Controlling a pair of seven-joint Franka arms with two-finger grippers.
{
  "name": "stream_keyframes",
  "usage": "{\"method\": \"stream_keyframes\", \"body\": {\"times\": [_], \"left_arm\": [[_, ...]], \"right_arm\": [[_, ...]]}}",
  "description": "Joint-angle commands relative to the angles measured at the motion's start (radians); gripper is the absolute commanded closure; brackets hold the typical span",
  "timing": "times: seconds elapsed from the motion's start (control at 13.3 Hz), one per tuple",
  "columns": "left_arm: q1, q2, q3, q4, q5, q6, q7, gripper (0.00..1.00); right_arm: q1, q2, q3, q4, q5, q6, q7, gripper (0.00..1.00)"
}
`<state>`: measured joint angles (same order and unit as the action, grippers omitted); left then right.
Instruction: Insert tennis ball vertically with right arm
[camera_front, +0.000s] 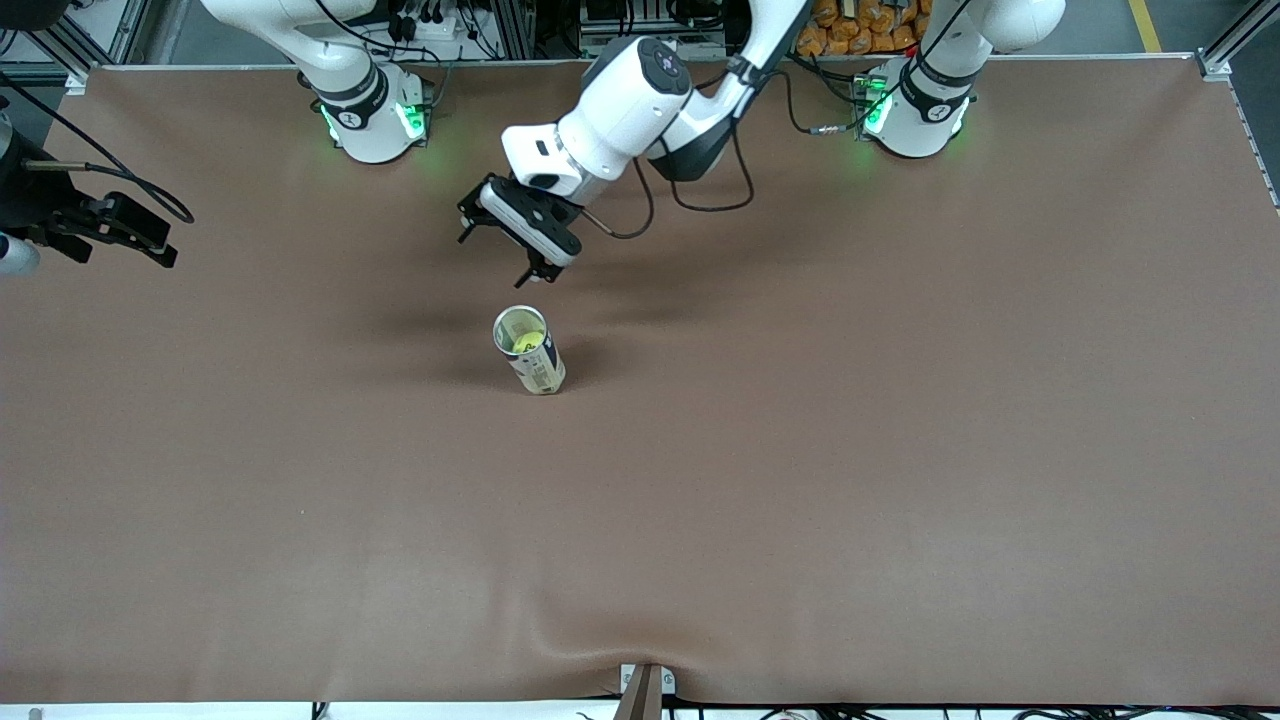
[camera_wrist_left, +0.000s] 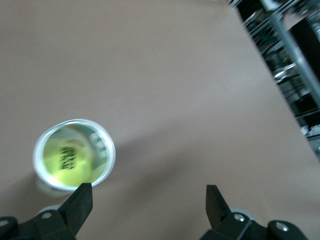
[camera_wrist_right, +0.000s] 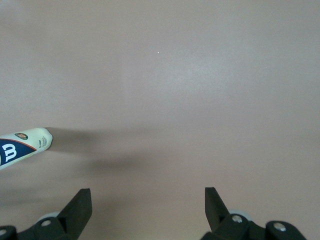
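A pale tennis-ball can (camera_front: 530, 352) stands upright in the middle of the table with its top open. A yellow-green tennis ball (camera_front: 522, 343) lies inside it. The left wrist view looks down into the can (camera_wrist_left: 102, 150) and onto the ball (camera_wrist_left: 67, 160). My left gripper (camera_front: 500, 252) is open and empty, over bare table just beside the can; its fingers stand wide apart in the left wrist view (camera_wrist_left: 149, 197). My right gripper (camera_front: 150, 240) is open and empty, over the table's edge at the right arm's end. The right wrist view (camera_wrist_right: 147, 200) shows the can (camera_wrist_right: 25, 145) far off.
The brown table cover (camera_front: 800, 450) spreads around the can. Both arm bases (camera_front: 372, 115) (camera_front: 915, 105) stand along the edge farthest from the front camera. A bracket (camera_front: 642, 690) sits at the edge nearest that camera.
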<state>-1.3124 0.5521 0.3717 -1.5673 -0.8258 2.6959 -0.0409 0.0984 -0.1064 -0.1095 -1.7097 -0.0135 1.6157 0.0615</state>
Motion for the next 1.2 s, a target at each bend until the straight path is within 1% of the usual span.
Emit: {"method": "stream_keyframes", "body": {"times": [0.0, 0.08, 0.23, 0.38, 0.6, 0.75, 0.83, 0.98, 1.13], "left_arm": [[-0.037, -0.055, 0.128, -0.023, 0.092, -0.183, -0.086, 0.0], [-0.037, -0.067, 0.16, -0.025, 0.114, -0.253, -0.089, 0.0], [-0.037, -0.075, 0.281, -0.025, 0.166, -0.414, -0.096, 0.0], [-0.039, -0.084, 0.386, -0.02, 0.23, -0.565, -0.096, 0.0], [-0.039, -0.118, 0.54, -0.022, 0.367, -0.724, -0.097, 0.0], [-0.037, -0.15, 0.634, -0.016, 0.44, -0.793, -0.094, 0.0], [-0.037, -0.171, 0.671, -0.019, 0.476, -0.806, -0.094, 0.0], [-0.036, -0.222, 0.734, -0.023, 0.551, -0.826, -0.093, 0.0], [-0.03, -0.283, 0.768, -0.023, 0.609, -0.889, -0.08, 0.0]], "right_arm": [[-0.005, 0.01, -0.001, 0.028, 0.006, -0.019, -0.014, 0.0], [-0.005, 0.01, -0.001, 0.028, 0.006, -0.019, -0.014, 0.0], [-0.005, 0.01, -0.001, 0.028, 0.006, -0.019, -0.014, 0.0], [-0.005, 0.011, -0.001, 0.032, 0.006, -0.019, -0.014, 0.0], [-0.005, 0.011, -0.001, 0.032, 0.006, -0.019, -0.014, 0.0], [-0.005, 0.011, -0.001, 0.032, 0.006, -0.019, -0.014, 0.0], [-0.005, 0.011, -0.001, 0.032, 0.006, -0.019, -0.014, 0.0], [-0.005, 0.011, -0.001, 0.032, 0.006, -0.019, -0.014, 0.0], [-0.005, 0.011, -0.001, 0.032, 0.006, -0.019, -0.014, 0.0]]}}
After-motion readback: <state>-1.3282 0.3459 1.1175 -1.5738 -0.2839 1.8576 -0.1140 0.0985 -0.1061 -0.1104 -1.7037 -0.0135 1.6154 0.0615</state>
